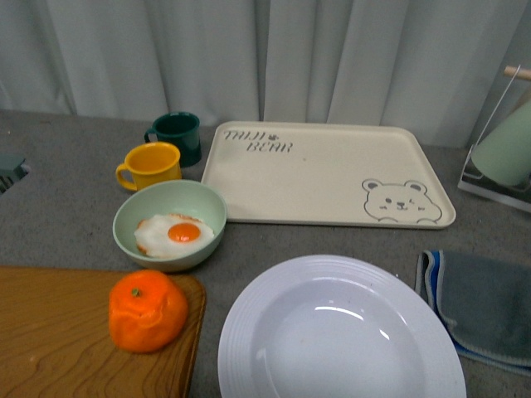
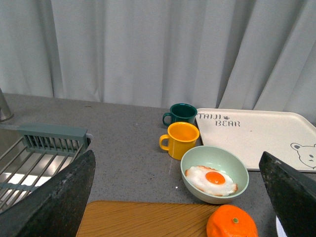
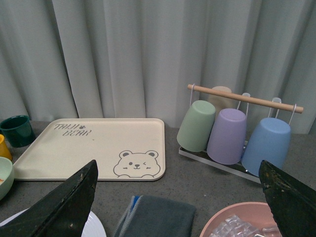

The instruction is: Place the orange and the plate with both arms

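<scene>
The orange is a bright lumpy mandarin with a green stem dot, sitting on the right end of a wooden board at the front left. It also shows in the left wrist view. The plate is large, round, glossy white with a ridged rim, at the front centre; a sliver of its rim shows in the right wrist view. Neither arm shows in the front view. My left gripper is open, hovering back from the board and orange. My right gripper is open, held back from a grey cloth.
A pale green bowl with a fried egg, a yellow mug and a dark green mug stand behind the orange. A cream bear tray lies at the back. Cup rack, pink bowl, and a sink rack flank the scene.
</scene>
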Robot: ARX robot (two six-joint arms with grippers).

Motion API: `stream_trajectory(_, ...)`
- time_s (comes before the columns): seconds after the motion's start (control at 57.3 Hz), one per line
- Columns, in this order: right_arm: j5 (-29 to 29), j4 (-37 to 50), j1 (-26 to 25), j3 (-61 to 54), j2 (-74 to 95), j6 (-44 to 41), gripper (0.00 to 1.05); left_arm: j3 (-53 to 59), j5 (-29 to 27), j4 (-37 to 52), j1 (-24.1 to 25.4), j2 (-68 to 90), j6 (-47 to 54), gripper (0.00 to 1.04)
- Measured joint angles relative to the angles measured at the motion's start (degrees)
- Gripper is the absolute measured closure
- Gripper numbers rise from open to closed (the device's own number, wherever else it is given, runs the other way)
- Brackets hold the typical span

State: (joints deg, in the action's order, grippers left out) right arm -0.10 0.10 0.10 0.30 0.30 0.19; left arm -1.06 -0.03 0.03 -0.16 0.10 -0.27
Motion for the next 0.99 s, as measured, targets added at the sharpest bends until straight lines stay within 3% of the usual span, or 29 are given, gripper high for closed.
stream_trajectory(0.628, 0.00, 0.00, 0.00, 0.00, 0.00, 0.00, 0.09, 0.00, 0.00, 0.00, 0.02, 0.00, 0.00, 0.07)
stream_trajectory(0.75, 0.00, 0.00, 0.00, 0.00, -0.02, 0.00, 0.09, -3.72, -6.25, -8.79, -2.21, 10.19, -4.09, 0.07)
stream_trajectory(0.995, -0.02, 0.00, 0.00, 0.00, -0.07, 0.00, 0.09, -6.75, -9.70, 14.99, -9.07, 42.36, -8.20, 0.07)
